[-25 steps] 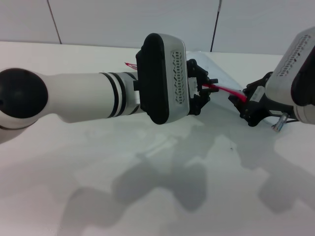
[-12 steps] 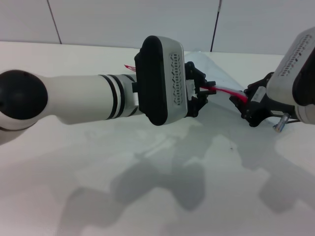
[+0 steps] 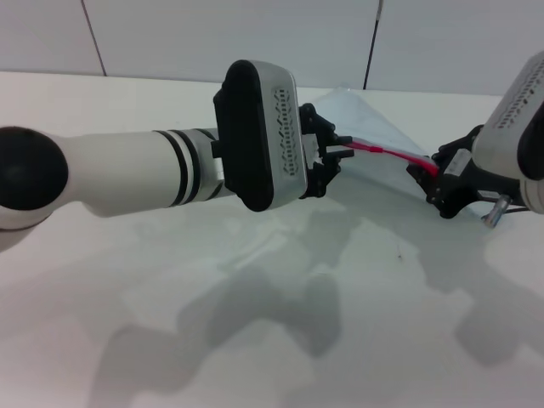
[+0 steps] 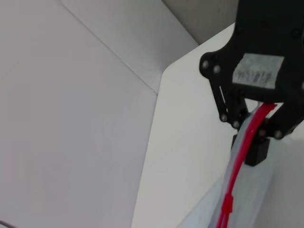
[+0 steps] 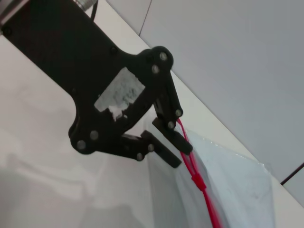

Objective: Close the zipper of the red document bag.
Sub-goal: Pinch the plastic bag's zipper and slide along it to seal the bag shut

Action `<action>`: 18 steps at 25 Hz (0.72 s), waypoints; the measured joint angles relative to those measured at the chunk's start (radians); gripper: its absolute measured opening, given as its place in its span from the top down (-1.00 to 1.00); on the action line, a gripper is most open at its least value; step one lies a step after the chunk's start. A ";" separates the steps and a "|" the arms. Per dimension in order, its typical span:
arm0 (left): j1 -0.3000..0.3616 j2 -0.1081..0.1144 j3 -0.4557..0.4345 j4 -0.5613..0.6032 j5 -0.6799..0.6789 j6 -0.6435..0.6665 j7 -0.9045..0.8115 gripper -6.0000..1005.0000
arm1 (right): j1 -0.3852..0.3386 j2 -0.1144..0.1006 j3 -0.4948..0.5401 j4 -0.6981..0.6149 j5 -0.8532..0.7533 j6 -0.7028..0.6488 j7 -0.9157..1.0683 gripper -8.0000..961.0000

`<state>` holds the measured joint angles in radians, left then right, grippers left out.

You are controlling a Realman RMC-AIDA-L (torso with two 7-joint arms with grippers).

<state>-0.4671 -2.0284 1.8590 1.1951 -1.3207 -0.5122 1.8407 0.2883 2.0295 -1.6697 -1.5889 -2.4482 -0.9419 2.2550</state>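
The zipper (image 3: 387,154) runs as a thin bright red strip between the two grippers, stretched off the table (image 3: 255,297) along the raised long edge of the red document bag (image 3: 365,127), whose translucent pale body falls away from that edge toward the back of the white surface. In the head view the strip spans from the left gripper (image 3: 336,153) near the middle to the right gripper (image 3: 432,180) at the right side — both sit at the same raised edge, well apart from each other. The left gripper, at the end of the long white arm reaching across from the left, has its black fingers pinched onto the red edge; the left wrist view shows those fingers (image 5: 173,137) clamped on the top end of the strip with the pouch hanging below. The right gripper is likewise clenched on the zipper, its fingers (image 4: 259,142) closed around the red line in the right wrist view. A small red tab (image 5: 197,180) sits on the strip just below the left gripper's fingers — probably the slider, though it is too small to be sure.
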 joint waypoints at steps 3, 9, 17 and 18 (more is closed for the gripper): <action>-0.002 -0.001 0.002 0.000 0.000 0.000 0.000 0.79 | 0.000 0.000 -0.001 0.000 0.000 0.000 0.000 0.88; -0.009 -0.001 0.008 0.003 -0.022 0.005 0.000 0.80 | 0.004 0.000 -0.001 0.001 0.000 0.000 0.000 0.88; -0.004 -0.001 0.022 0.018 -0.026 0.054 0.001 0.55 | 0.007 0.002 -0.002 0.005 0.000 0.000 0.000 0.88; -0.003 -0.001 0.026 0.021 -0.026 0.058 0.002 0.47 | 0.008 0.002 -0.002 0.005 0.000 0.000 0.000 0.88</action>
<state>-0.4699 -2.0295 1.8853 1.2158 -1.3469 -0.4545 1.8425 0.2959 2.0310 -1.6713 -1.5840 -2.4483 -0.9419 2.2549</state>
